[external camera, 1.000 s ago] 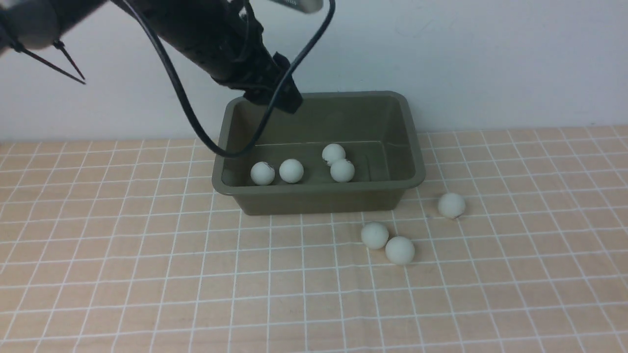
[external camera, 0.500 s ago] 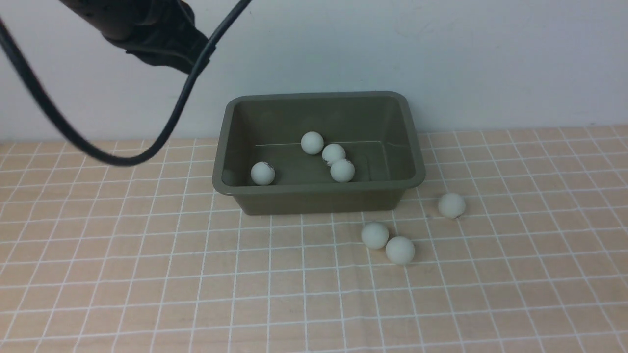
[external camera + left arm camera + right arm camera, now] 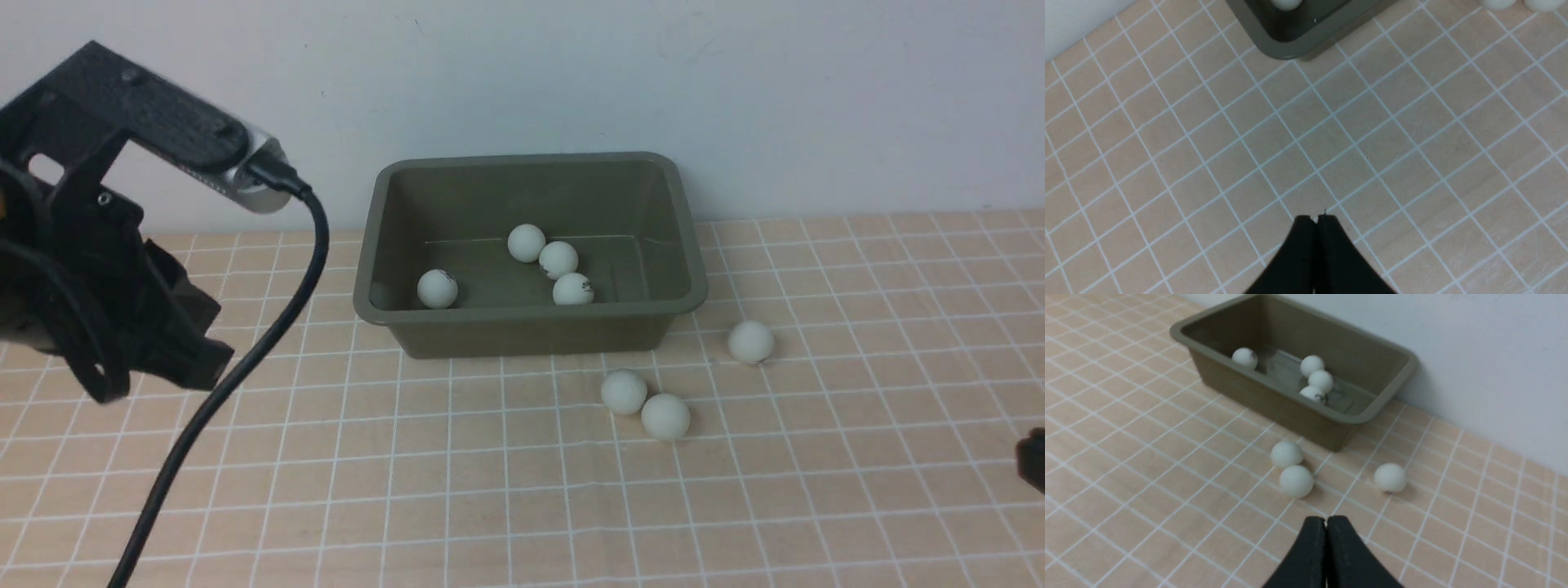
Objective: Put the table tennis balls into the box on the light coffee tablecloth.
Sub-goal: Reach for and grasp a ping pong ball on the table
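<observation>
The olive-green box [image 3: 531, 314] stands on the light coffee tablecloth [image 3: 490, 490] near the back wall. Several table tennis balls lie inside it, one [image 3: 438, 288] at its left end and a cluster [image 3: 558, 259] near the middle. Three more balls rest on the cloth in front of the box's right end: a touching pair [image 3: 624, 391] [image 3: 665, 416] and a single one [image 3: 750, 341]. My left gripper [image 3: 1315, 218] is shut and empty over bare cloth, left of the box. My right gripper [image 3: 1326, 520] is shut and empty, high above the cloth, far to the right of the pair [image 3: 1296, 481].
The white wall runs right behind the box. My left arm [image 3: 98, 269] and its black cable [image 3: 269, 327] fill the left side of the front view. A dark tip of the right arm [image 3: 1033, 457] shows at the right edge.
My left arm swung from above the box down to the left, and its jaws closed. One ball in the box rolled from the front toward the middle cluster. The right arm's tip came into view.
</observation>
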`<action>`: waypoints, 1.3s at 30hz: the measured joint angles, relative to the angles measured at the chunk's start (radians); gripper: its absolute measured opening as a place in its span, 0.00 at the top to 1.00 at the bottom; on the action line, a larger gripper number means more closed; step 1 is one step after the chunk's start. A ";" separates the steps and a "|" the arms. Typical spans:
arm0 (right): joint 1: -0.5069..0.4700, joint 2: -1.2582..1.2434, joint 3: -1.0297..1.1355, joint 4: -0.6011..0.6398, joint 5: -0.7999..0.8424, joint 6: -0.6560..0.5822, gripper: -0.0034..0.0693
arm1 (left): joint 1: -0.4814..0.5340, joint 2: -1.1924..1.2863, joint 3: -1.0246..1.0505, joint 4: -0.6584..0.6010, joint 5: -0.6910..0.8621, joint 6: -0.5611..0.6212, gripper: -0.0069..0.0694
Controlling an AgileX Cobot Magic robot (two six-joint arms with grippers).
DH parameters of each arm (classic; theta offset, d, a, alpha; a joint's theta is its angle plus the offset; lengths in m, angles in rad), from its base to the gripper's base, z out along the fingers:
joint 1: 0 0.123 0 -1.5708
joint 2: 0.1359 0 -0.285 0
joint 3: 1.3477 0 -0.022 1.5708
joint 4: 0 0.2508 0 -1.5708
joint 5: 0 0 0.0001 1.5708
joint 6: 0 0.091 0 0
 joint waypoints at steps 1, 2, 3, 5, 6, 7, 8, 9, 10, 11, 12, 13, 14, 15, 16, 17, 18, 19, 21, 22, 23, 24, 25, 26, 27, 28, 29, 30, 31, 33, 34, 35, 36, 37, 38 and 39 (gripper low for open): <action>0.000 0.051 -0.017 0.008 0.014 -0.014 0.97 | 0.000 -0.022 0.025 -0.005 -0.022 -0.001 1.00; 0.000 0.117 -0.046 0.012 0.029 -0.027 0.97 | 0.000 -0.045 0.048 -0.007 -0.038 -0.003 1.00; 0.000 0.174 -0.066 0.012 0.035 -0.029 0.97 | 0.000 -0.054 0.056 -0.008 -0.039 -0.003 1.00; 0.000 0.272 -0.121 0.012 0.044 -0.030 0.97 | 0.000 -0.066 0.063 -0.011 -0.038 -0.005 1.00; 0.000 0.338 -0.149 0.012 0.044 -0.030 0.97 | 0.000 -0.067 0.064 -0.011 -0.036 -0.006 1.00; 0.000 0.419 -0.203 0.012 0.044 -0.021 0.97 | 0.000 -0.068 0.065 -0.014 -0.034 -0.006 1.00; 0.000 0.475 -0.228 0.012 0.044 -0.009 0.97 | 0.000 -0.068 0.066 -0.016 -0.032 -0.006 1.00; 0.000 0.561 -0.289 0.010 0.047 0.018 0.97 | 0.000 -0.068 0.067 -0.028 -0.026 -0.006 1.00; 0.000 0.604 -0.307 0.007 0.048 0.033 0.97 | 0.000 -0.068 0.068 -0.033 -0.025 -0.006 1.00; 0.000 0.675 -0.351 0.000 0.054 0.060 0.97 | 0.000 -0.068 0.068 -0.042 -0.022 -0.007 1.00; 0.000 0.758 -0.406 -0.009 0.059 0.087 0.97 | 0.000 -0.068 0.068 -0.053 -0.018 -0.007 1.00; 0.000 0.825 -0.451 -0.019 0.065 0.105 0.97 | 0.000 -0.068 0.068 -0.068 -0.014 -0.007 1.00; 0.000 0.878 -0.488 -0.028 0.070 0.116 0.96 | 0.000 -0.068 0.068 -0.080 -0.013 -0.007 1.00; 0.000 0.891 -0.506 -0.030 0.072 0.120 0.96 | 0.000 -0.068 0.068 -0.082 -0.013 -0.007 1.00; 0.000 0.953 -0.551 -0.041 0.079 0.129 0.94 | 0.000 -0.068 0.068 -0.094 -0.012 -0.007 1.00; 0.000 1.012 -0.586 -0.051 0.089 0.132 0.92 | 0.000 -0.068 0.068 -0.104 -0.012 -0.007 1.00; 0.000 1.096 -0.657 -0.073 0.107 0.136 0.85 | 0.000 -0.068 0.068 -0.120 -0.012 -0.007 1.00; 0.000 1.142 -0.685 -0.083 0.117 0.136 0.81 | 0.000 -0.068 0.068 -0.124 -0.012 -0.007 1.00; 0.000 1.190 -0.723 -0.102 0.124 0.134 0.73 | 0.000 -0.068 0.068 -0.127 -0.012 -0.007 1.00; 0.000 1.248 -0.766 -0.119 0.130 0.118 0.61 | 0.000 -0.068 0.068 -0.129 -0.012 -0.007 1.00; 0.000 1.261 -0.777 -0.122 0.133 0.111 0.59 | 0.000 -0.068 0.068 -0.130 -0.012 -0.007 1.00; 0.000 1.318 -0.822 -0.127 0.149 0.080 0.47 | 0.000 -0.068 0.068 -0.130 -0.012 -0.006 1.00; 0.000 1.342 -0.841 -0.129 0.158 0.071 0.41 | 0.000 -0.068 0.068 -0.131 -0.012 -0.006 1.00; 0.000 1.370 -0.864 -0.130 0.170 0.065 0.36 | 0.000 -0.068 0.068 -0.131 -0.012 -0.004 1.00; 0.000 1.386 -0.877 -0.130 0.175 0.065 0.34 | 0.000 -0.068 0.068 -0.131 -0.012 -0.002 1.00; 0.000 1.410 -0.898 -0.130 0.181 0.066 0.30 | 0.000 -0.068 0.068 -0.131 -0.012 0.003 1.00; 0.000 1.432 -0.917 -0.132 0.184 0.071 0.27 | 0.000 -0.068 0.068 -0.131 -0.012 0.005 1.00; 0.000 1.453 -0.940 -0.136 0.184 0.078 0.25 | 0.000 -0.068 0.068 -0.131 -0.012 0.006 1.00; 0.000 1.464 -0.951 -0.139 0.182 0.081 0.25 | 0.000 -0.068 0.068 -0.131 -0.012 0.009 1.00; 0.000 1.485 -0.970 -0.149 0.173 0.081 0.25 | 0.000 -0.068 0.068 -0.131 -0.012 0.011 1.00; 0.000 1.489 -0.974 -0.153 0.169 0.081 0.26 | 0.000 -0.068 0.068 -0.131 -0.012 0.011 1.00; 0.000 1.492 -0.978 -0.159 0.165 0.081 0.26 | 0.000 -0.068 0.068 -0.131 -0.012 0.011 1.00; 0.000 1.495 -0.979 -0.167 0.161 0.081 0.27 | 0.000 -0.068 0.068 -0.131 -0.012 0.011 1.00; 0.000 1.497 -0.980 -0.175 0.158 0.081 0.28 | 0.000 -0.068 0.068 -0.131 -0.012 0.011 1.00; 0.000 1.498 -0.980 -0.176 0.157 0.081 0.28 | 0.000 -0.068 0.068 -0.131 -0.012 0.011 1.00; 0.000 1.502 -0.981 -0.183 0.148 0.081 0.29 | 0.000 -0.068 0.068 -0.131 -0.012 0.011 1.00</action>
